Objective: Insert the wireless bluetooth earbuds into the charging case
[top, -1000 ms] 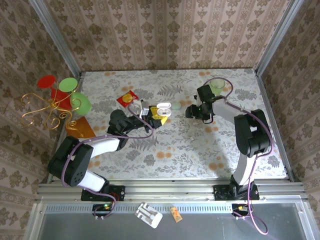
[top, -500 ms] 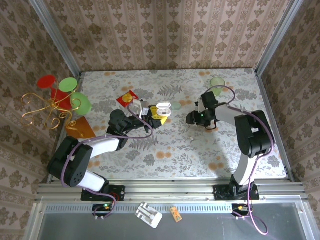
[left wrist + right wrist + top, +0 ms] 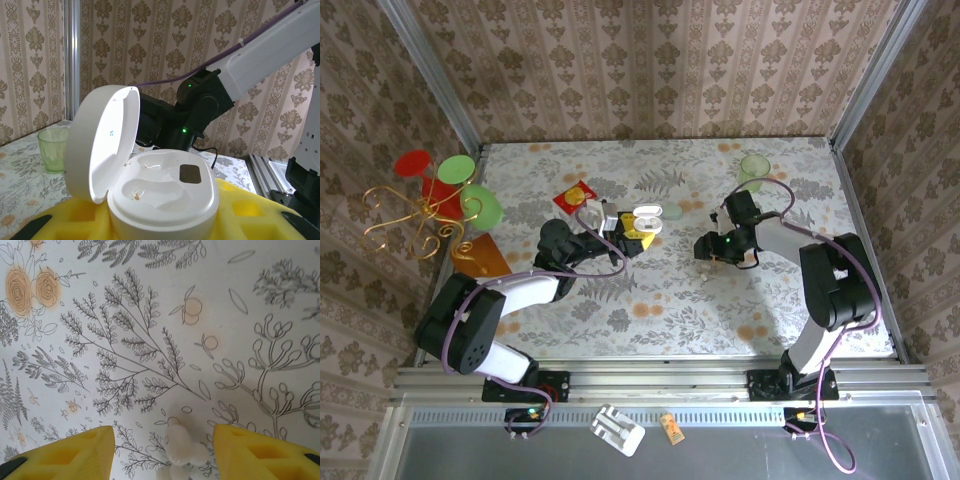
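**Right fingers** [image 3: 75, 452]: standing apart around a small white plastic wireless bluetooth earbud [image 3: 181, 447], neither finger touching it. The earbud is lying on the floral-patterned counter [image 3: 150, 330] at the lower centre of the right wrist view. (Whether that pale lump is one piece or two, I cannot tell.)

**Left fingers** [image 3: 65, 225]: clamping the base of the white rounded plastic charging case [image 3: 165, 195] at the lower centre of the left wrist view. Its hinged lid [image 3: 102, 140] is standing open at the left, and both moulded sockets are showing empty.

**Risks, as judged:**
- The earbud is sitting slightly nearer the right-hand finger in the frame. That finger is likely to be meeting it first and skidding or flicking it across the smooth counter.
- The piece is tiny and rounded, so a shallow pinch risks squirting it out.
- A twisted grip would be leaving it misaligned with its socket. Pressing down on it then could be tilting the case in the left fingers or knocking the lid shut.
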